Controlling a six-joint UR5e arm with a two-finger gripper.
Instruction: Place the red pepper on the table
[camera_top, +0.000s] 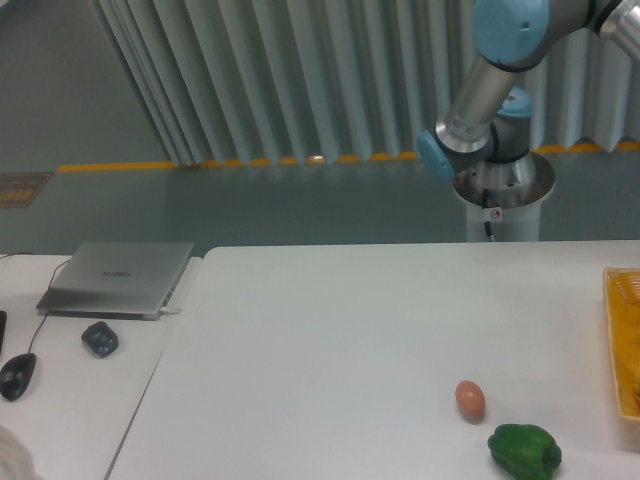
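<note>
Gripper & red pepper out of frame, grip state can't tell. Arm (480, 90) upper right; prob fetching pepper, then onto table (330, 340).

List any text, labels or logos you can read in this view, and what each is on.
None is readable.
Closed silver laptop: a small mark on the lid, too blurred to read.
White robot pedestal: a small red-and-white sticker, too small to read.
Brown floor patch at left: faint markings, illegible.

One egg (470, 400), one green pepper (524, 451) (basket (622, 340) contents unclear).
</note>
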